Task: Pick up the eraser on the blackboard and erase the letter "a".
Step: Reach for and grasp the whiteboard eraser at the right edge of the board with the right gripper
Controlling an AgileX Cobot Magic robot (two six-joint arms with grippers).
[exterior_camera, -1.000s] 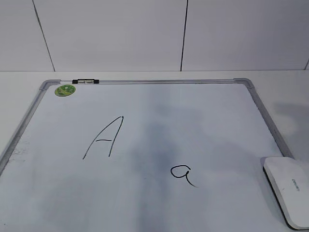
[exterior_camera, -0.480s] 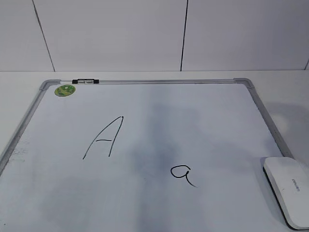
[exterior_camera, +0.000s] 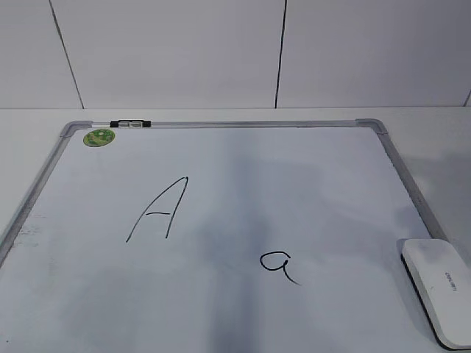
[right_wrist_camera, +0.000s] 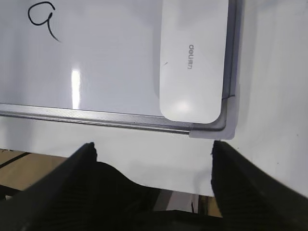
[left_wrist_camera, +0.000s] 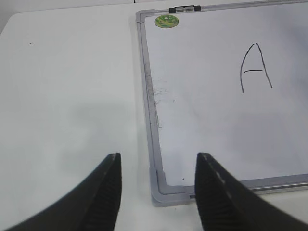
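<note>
The white eraser (exterior_camera: 440, 285) lies on the blackboard's (exterior_camera: 243, 123) near right corner; it also shows in the right wrist view (right_wrist_camera: 192, 57), with grey lettering. The small letter "a" (exterior_camera: 278, 265) sits left of it, and shows in the right wrist view (right_wrist_camera: 44, 18). A capital "A" (exterior_camera: 158, 209) is further left. My right gripper (right_wrist_camera: 153, 147) is open and empty, hovering over the table edge just short of the eraser. My left gripper (left_wrist_camera: 158, 161) is open and empty above the board's near left corner (left_wrist_camera: 166, 192). Neither gripper shows in the exterior view.
A green round sticker (exterior_camera: 98, 137) and a small black clip (exterior_camera: 130, 124) sit at the board's far left corner. White table (left_wrist_camera: 67, 96) lies left of the board. The table's front edge (right_wrist_camera: 120, 161) and floor show below the right gripper.
Nothing on the board has moved. The shadow at the right over the eraser and frame has shifted slightly.
</note>
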